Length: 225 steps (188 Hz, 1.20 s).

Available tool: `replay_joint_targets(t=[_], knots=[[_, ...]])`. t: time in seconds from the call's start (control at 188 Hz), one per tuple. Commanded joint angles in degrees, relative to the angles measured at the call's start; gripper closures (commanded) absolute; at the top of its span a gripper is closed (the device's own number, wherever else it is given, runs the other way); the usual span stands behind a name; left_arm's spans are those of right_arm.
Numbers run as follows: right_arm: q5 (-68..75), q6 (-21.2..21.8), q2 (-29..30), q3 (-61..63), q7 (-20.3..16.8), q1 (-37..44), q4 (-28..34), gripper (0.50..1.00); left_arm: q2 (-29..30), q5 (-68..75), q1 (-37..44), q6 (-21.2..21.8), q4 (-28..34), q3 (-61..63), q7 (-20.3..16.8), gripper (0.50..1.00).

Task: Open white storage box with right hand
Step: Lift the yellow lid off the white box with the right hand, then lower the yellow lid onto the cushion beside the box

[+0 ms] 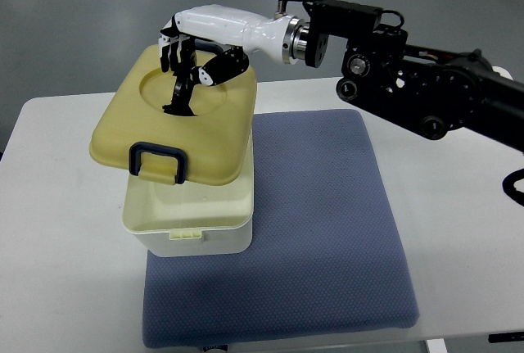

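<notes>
Landmark = white storage box (190,220).

- Table (65,205): white, carries everything; box sits left of its centre.
- Blue mat (319,222): under the box, most of it bare to the box's right.
- Right arm (426,91): comes in from the right edge, runs up and to the right of the box.
- Box body: cream-white tub on the mat's left edge, front latch tab facing the camera.
- Lid (176,119): yellowish, dark front handle (157,162). Sits above the box, tilted and shifted left, overhanging the tub's left side. Looks already off its seat, front edge clear of the rim.
- Right hand (190,58): over the lid's middle, fingers curled down onto the recessed top, thumb side at the rim. Reads as a pinch on the lid; underside contact hidden.
- Left hand: not visible.

Step, my read: mid-lift, lid freed but not cleared away. Next move needs a steady grip while carrying the lid clear of the tub; with only its middle held, it could swing or slip.
</notes>
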Motion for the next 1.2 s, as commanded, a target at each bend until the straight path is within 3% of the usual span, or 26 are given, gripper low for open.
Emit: replay_joint_targets(t=[0.0,0.304,0.357,0.362,0.373,0.527,0.783,1.193], knots=[[1.4,1.0,-5.6,0.0,0.6,0.3,2.4,1.000,0.0,0.0,0.1,0.1,0.0,0.1,0.0,0.500],[1.6,5.1,-23.6,-0.4,4.7,-1.9,4.3,1.000,0.0,0.0,0.1,0.0,-0.3,0.2,0.1,0.500],[1.6,5.1,-23.6,-0.4,4.7,-1.9,4.3,1.000,0.0,0.0,0.1,0.0,-0.3,0.2,0.1,0.500],[1.5,5.6,-26.7,-0.7,5.2,-3.2,4.3,1.000,0.0,0.1,0.1,0.0,-0.3,0.2,0.1,0.500],[1.4,5.7,-27.2,-0.9,5.3,-3.5,4.3,1.000,0.0,0.0,0.0,0.1,-0.2,0.2,0.1,0.500],[0.6,5.7,-32.2,-1.2,6.0,-9.7,3.4,1.000,0.0,0.0,0.1,0.0,-0.1,0.2,0.1,0.500],[-0.4,2.4,-29.3,-1.2,5.8,-17.5,2.6,1.000,0.0,0.1,0.0,0.0,-0.5,0.4,0.1,0.500],[-5.1,-0.8,-10.6,-1.9,4.3,-21.8,-0.6,1.000,0.0,0.1,0.0,0.0,-0.1,0.1,0.1,0.500]])
